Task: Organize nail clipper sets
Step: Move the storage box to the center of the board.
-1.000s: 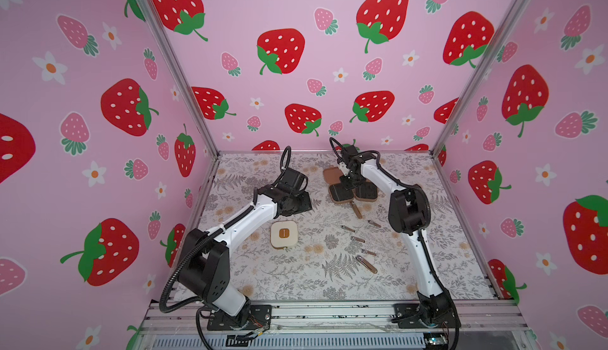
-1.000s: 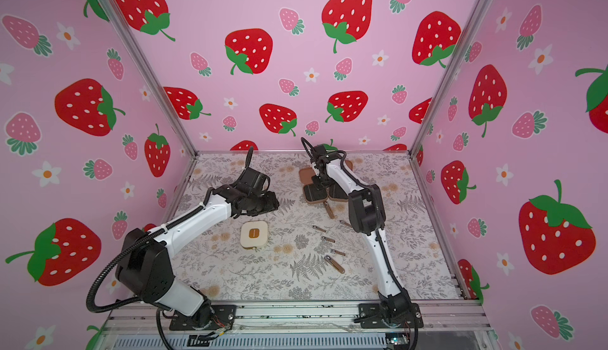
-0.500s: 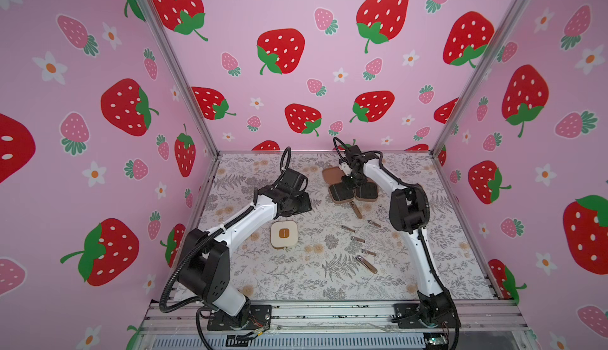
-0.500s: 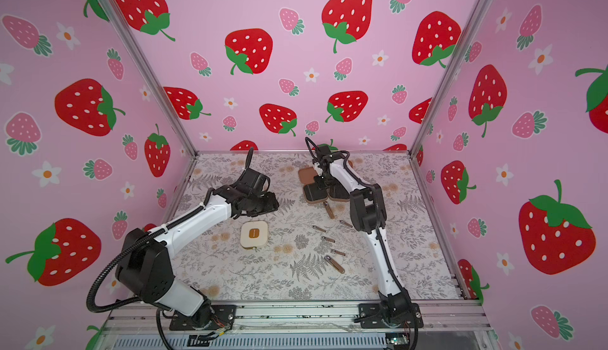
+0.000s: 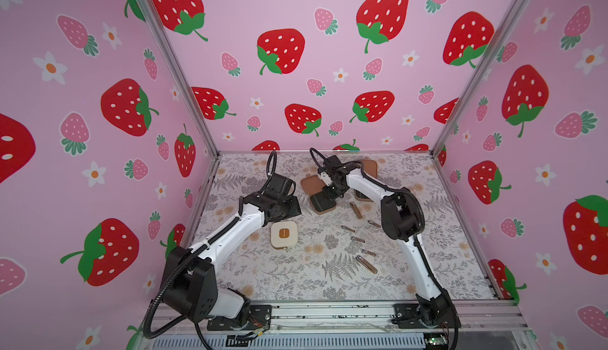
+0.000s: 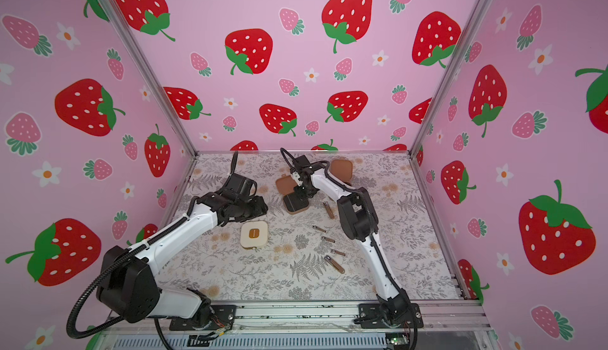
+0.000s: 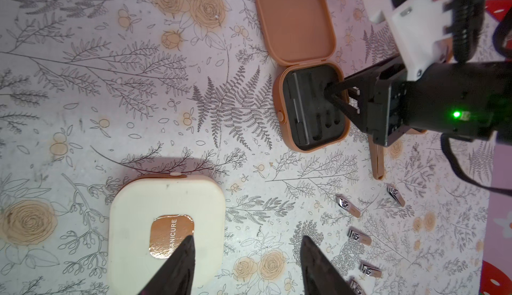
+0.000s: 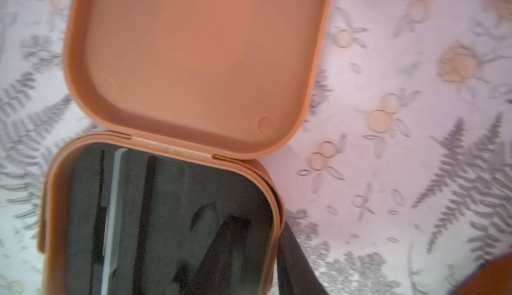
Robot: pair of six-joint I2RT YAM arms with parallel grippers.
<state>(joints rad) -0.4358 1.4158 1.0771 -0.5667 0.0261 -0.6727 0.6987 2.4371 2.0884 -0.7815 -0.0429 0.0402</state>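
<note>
An open brown case point(image 5: 323, 203) point(image 6: 296, 204) point(image 7: 310, 110) lies at the back of the table with its lid point(image 8: 194, 58) flat and black slotted foam showing. My right gripper point(image 5: 330, 195) point(image 7: 329, 92) point(image 8: 259, 224) reaches into it, one finger on the foam and one outside, shut on the case's side wall. A shut cream case point(image 5: 284, 235) point(image 7: 166, 224) with a copper badge lies nearer the front. My left gripper point(image 7: 247, 237) point(image 5: 291, 207) hangs open above the cream case's edge, holding nothing. Several slim metal clippers point(image 5: 357, 240) point(image 7: 347, 206) lie scattered to the right.
A second brown case point(image 5: 368, 168) point(image 6: 342, 169) stands open behind my right arm, partly hidden by it. A longer clipper point(image 5: 355, 209) lies beside the open case. Pink strawberry walls close in the table point(image 5: 296, 282) on three sides.
My right gripper's jaws have closed in on the brown case's wall. The left arm has moved only slightly, but that brown case has been dragged left and nearer the front.
</note>
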